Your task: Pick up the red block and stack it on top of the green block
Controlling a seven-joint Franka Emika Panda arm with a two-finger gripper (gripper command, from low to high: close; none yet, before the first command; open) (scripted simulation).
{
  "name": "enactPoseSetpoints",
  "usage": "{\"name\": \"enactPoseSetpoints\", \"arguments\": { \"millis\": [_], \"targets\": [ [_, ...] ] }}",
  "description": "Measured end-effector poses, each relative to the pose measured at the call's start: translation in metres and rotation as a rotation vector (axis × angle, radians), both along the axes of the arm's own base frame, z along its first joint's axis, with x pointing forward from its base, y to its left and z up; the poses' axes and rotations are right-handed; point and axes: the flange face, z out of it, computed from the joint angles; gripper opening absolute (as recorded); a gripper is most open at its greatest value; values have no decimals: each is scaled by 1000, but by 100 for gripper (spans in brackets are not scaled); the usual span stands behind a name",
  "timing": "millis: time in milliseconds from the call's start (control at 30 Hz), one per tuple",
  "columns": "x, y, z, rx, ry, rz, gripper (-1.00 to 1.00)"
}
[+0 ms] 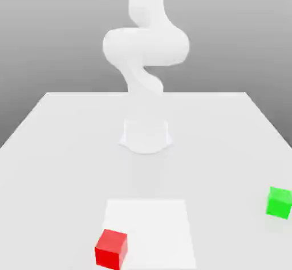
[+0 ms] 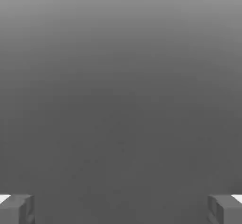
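Gripper (image 2: 121,209) spread wide, grasping nothing, nothing between its fingers. Red block (image 1: 111,248) and green block (image 1: 279,201) sit well apart on the table (image 1: 57,149). Judged: claw must travel to red first.

Open tabletop (image 1: 68,149) round red block (image 1: 111,248)

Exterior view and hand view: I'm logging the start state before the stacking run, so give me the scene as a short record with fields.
red block: on the table, near the front edge, toward the exterior view's left, touching the lighter square patch's corner
green block: on the table, at the exterior view's far right, apart from the red block
stack: not yet made
table: white, with a lighter square patch
arm: white, rising from its base
gripper: open, fingertips wide apart, nothing between them
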Motion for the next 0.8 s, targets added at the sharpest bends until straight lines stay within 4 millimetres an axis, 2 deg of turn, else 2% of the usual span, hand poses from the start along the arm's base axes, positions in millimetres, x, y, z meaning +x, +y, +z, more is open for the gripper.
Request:
{"name": "enactPoseSetpoints", "arguments": {
  "millis": [200,400,600,800],
  "targets": [
    [67,-15,-101,24,176,-51,0],
    [106,-32,-212,48,347,-105,0],
    [117,-49,-327,71,517,-164,0],
    [101,-62,-441,91,688,-220,0]
  ]
}}
